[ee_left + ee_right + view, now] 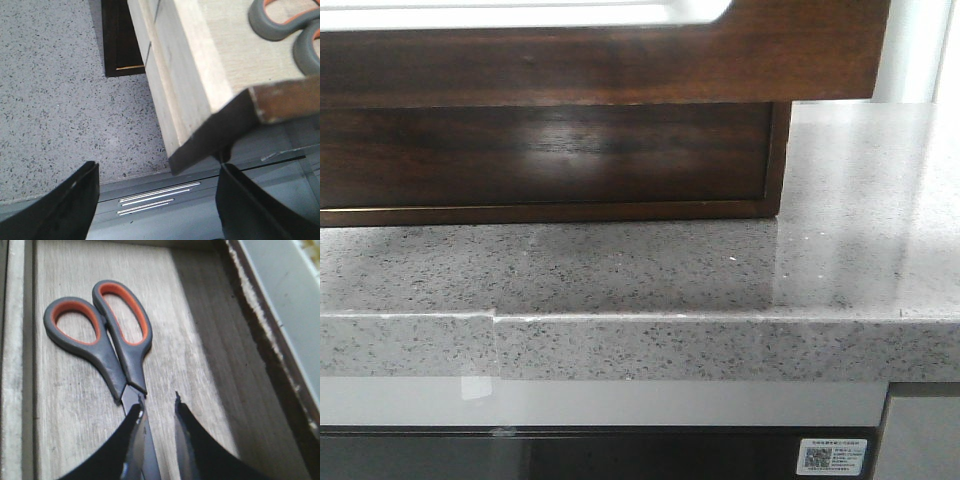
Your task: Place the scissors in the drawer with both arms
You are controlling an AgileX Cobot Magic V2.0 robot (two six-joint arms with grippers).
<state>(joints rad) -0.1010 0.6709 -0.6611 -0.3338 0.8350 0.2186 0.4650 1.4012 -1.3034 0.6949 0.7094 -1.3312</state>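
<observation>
Speckled grey stone forms the countertop [650,270], whose front edge runs across the front view with a seam toward its left end. On it, set back from that front edge, stands a dark brown glossy wooden cabinet [550,160], its right side ending short of the counter's right edge. Above the cabinet face, the drawer [620,55] is pulled out toward the counter's front edge, its white round-cornered inside showing at the top. The left wrist view shows the drawer's pale wood side and dark front corner overhanging the counter's front edge.

Inside the drawer, the scissors [107,335] lie flat on the pale wood floor, grey handles with orange inner loops side by side, blades closed.

Right gripper [159,415]: fingers slightly parted, standing over the scissors' blade end; the blade runs beneath the fingertips, and whether they grip it cannot be told.

Left gripper [160,200]: fingers wide apart, holding nothing, just beside the drawer's front corner. The scissors' handles [287,25] appear in the drawer beyond it.
</observation>
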